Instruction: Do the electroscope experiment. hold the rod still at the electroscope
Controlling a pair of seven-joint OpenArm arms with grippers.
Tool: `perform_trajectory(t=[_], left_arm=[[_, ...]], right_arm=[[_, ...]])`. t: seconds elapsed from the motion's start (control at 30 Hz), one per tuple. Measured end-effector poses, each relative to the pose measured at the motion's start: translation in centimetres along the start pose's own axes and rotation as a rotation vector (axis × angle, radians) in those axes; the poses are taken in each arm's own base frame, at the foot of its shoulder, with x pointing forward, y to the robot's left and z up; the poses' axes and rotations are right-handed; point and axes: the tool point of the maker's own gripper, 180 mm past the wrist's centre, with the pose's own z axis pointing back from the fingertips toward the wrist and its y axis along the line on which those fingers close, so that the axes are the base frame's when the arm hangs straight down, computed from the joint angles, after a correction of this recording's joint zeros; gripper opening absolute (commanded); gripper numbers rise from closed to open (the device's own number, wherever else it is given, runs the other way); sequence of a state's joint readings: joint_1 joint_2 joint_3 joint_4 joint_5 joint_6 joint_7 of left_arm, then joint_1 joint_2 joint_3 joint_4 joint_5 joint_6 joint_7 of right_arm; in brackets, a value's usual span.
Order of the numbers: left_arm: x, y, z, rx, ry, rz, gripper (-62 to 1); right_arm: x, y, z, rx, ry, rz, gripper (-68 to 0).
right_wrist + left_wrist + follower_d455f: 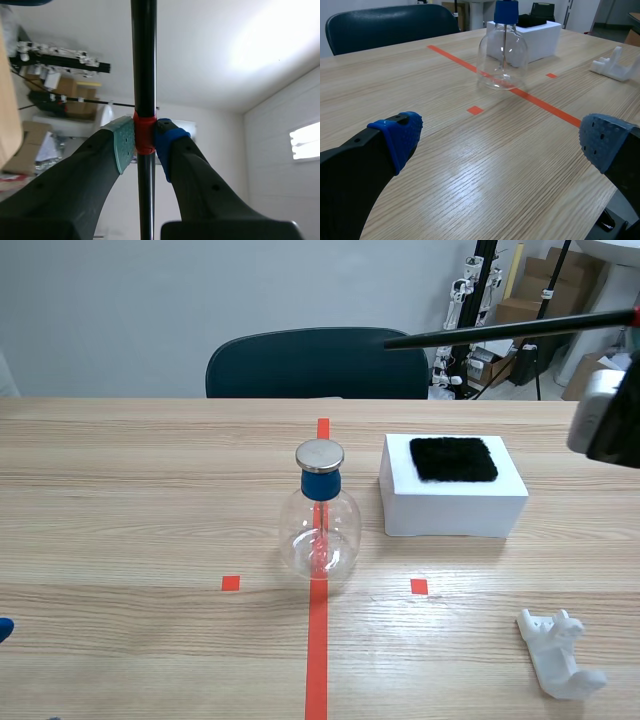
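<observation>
High over the right side of the desk [120, 500], the black rod [500, 330] ran nearly level in the scene view, entering from the right arm's side; its free end lay above and to the right of the electroscope [320, 525], well apart from it. The right claw [145, 142] was clamped on the rod, one grey-green pad [124, 142] and one blue pad pressed against a red band [144, 135] around it.

The electroscope, a clear round flask with a blue collar [321, 485] and a flat metal cap [320, 454], stood upright on the orange-red tape line [316, 640] near the middle of the desk; a thin stem hung inside the glass. Just beside it, toward the right arm, sat a white box [450, 510] with a black pad [453, 458] on top; nearer the robot on that side lay a white plastic holder [558, 652].

The left claw [500, 140] stood wide apart and empty, low over the desk; the electroscope lay well ahead of it. A dark chair [300, 365] stood behind the far edge.
</observation>
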State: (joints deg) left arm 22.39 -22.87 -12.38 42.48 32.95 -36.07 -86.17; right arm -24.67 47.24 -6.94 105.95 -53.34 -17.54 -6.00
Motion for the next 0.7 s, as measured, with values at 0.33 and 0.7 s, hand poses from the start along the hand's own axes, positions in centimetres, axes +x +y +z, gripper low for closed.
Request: perform_trajectory(t=[0.33,0.7], left_arm=[[0.0,0.0,0.0,0.0,-0.001,0.0,1.4],[0.0,0.0,0.0,0.0,0.0,0.0,1.4]], right_arm=[[4.8,0.0,-1.9,-0.013,-0.071,0.147,-67.6],[5.9,3.1,-2.0,0.046,-0.105,0.248,-67.6]])
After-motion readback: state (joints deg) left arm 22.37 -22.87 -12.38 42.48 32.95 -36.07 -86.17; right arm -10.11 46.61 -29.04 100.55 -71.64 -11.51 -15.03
